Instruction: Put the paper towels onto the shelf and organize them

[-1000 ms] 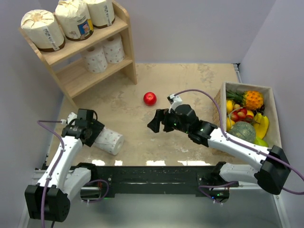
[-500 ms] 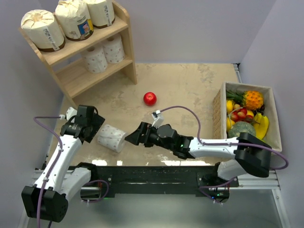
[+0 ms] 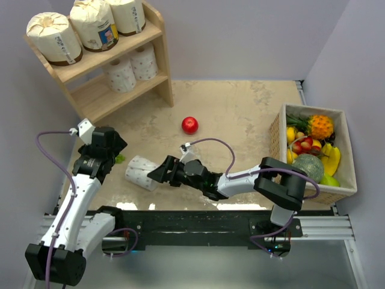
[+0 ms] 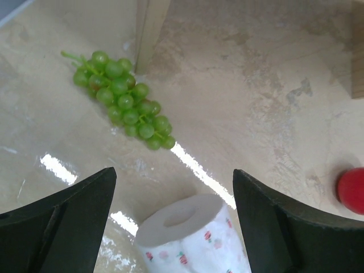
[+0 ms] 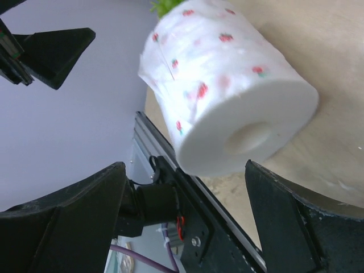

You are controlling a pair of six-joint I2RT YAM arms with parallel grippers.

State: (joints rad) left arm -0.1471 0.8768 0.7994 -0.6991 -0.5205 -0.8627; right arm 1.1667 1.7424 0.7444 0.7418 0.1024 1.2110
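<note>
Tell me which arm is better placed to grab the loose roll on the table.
Right, probably: the right hand has its open fingers at the near end of the roll, while the left hand sits apart from it.

Loose roll (image 3: pixel 142 173): soft matt white paper with small red print. Wrapped rolls (image 3: pixel 54 37): creased cream paper. Shelf (image 3: pixel 102 99): pale matt wood. Desk (image 3: pixel 240 108): mottled beige, glossy, streaked with reflections. Grapes (image 4: pixel 122 99): shiny green, plastic look. Apple (image 3: pixel 190 124): glossy red.

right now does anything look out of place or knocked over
A white red-printed paper towel roll lies on its side on the table, off the light wooden shelf; a bunch of green grapes lies loose nearby.
</note>
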